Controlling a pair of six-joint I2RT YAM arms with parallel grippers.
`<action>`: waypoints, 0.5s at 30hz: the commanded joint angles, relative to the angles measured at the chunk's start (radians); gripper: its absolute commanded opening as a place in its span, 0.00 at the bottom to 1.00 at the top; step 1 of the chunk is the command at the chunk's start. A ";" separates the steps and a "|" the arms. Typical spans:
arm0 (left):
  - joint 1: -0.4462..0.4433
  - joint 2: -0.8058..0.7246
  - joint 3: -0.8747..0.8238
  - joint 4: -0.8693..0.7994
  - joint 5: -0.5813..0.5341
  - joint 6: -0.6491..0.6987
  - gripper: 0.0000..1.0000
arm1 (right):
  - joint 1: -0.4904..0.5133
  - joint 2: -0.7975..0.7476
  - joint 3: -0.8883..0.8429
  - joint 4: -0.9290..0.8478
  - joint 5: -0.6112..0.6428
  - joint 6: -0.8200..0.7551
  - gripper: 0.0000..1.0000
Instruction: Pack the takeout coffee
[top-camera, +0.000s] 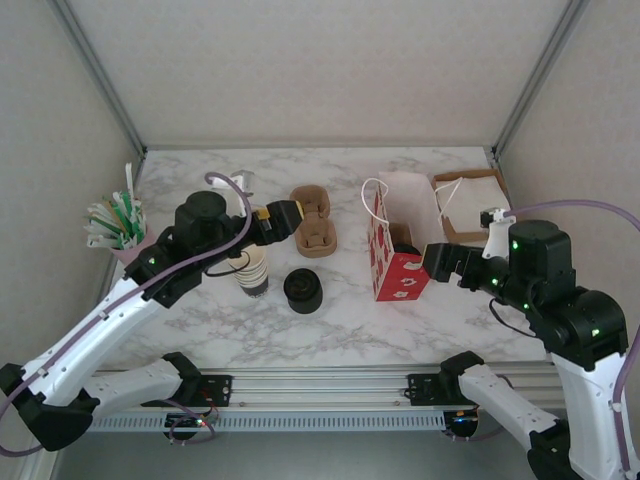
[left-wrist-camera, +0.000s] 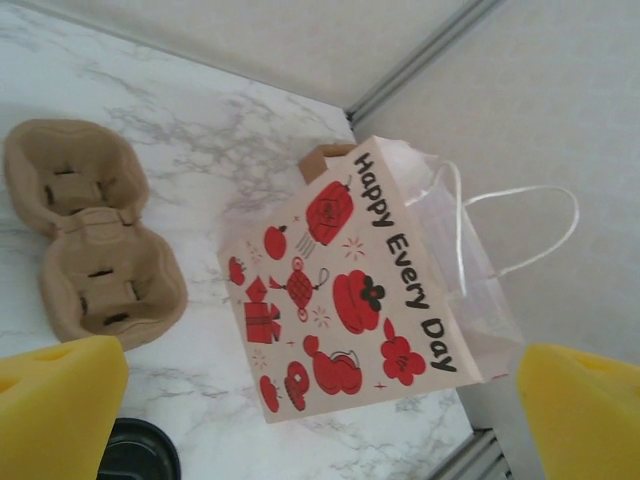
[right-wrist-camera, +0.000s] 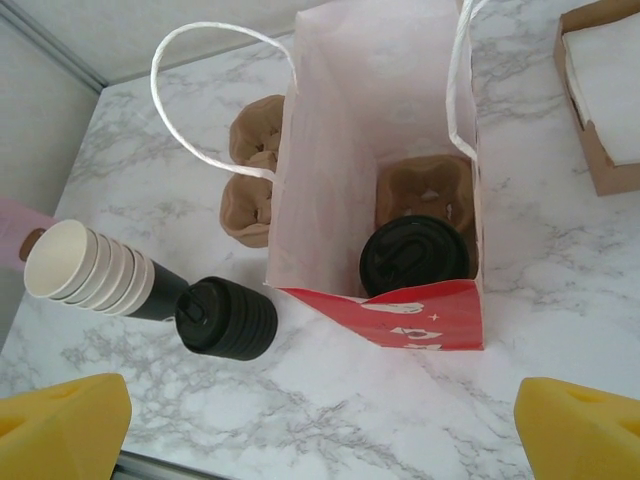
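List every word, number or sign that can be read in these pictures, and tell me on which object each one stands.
"Happy Every Day": black letters on the side of the paper bag, among red pictures.
White marks on the bag's red end panel: too small to read.
No other text can be read.

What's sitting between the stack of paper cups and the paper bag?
A stack of black lids stands between the cup stack and the bag. It is clearest in the right wrist view.
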 joint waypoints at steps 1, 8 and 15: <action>-0.006 -0.037 -0.026 -0.051 -0.087 -0.014 1.00 | -0.005 -0.019 -0.023 0.042 -0.046 0.022 0.99; 0.008 -0.021 -0.048 -0.078 -0.159 -0.004 1.00 | -0.005 -0.047 -0.072 0.108 -0.136 0.020 0.99; 0.056 0.017 -0.035 -0.112 -0.208 0.026 1.00 | -0.005 -0.088 -0.147 0.164 -0.150 0.014 0.99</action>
